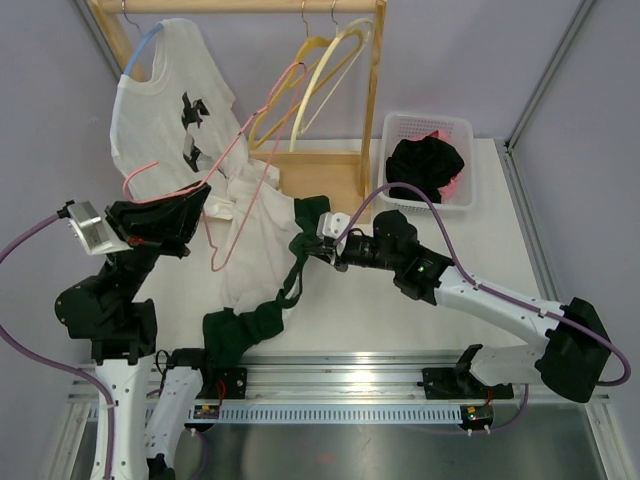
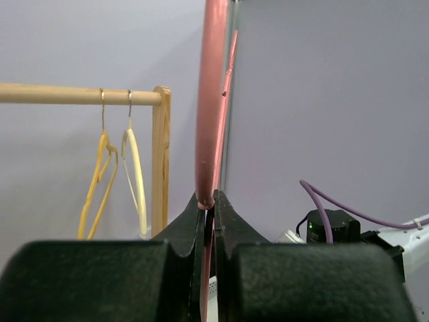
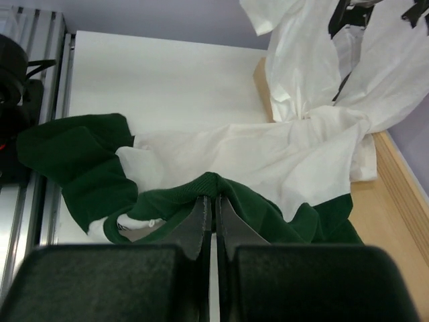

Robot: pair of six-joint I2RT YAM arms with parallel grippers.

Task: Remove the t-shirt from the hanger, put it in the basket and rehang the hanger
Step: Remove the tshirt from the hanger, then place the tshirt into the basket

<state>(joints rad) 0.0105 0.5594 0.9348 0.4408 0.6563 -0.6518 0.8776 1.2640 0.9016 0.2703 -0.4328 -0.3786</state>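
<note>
A white t-shirt with green collar and sleeves lies crumpled on the table in front of the rack. My right gripper is shut on its green collar; in the right wrist view the gripper pinches a fold of green ribbing on the t-shirt. A thin pink hanger is held up at a slant over the shirt. My left gripper is shut on it, and the left wrist view shows the hanger rising from between that gripper. Whether any of the hanger is still inside the shirt I cannot tell.
A wooden rack stands at the back, carrying a second white shirt on a blue hanger, a yellow hanger and a cream hanger. A white basket holding black and pink clothes sits at the back right.
</note>
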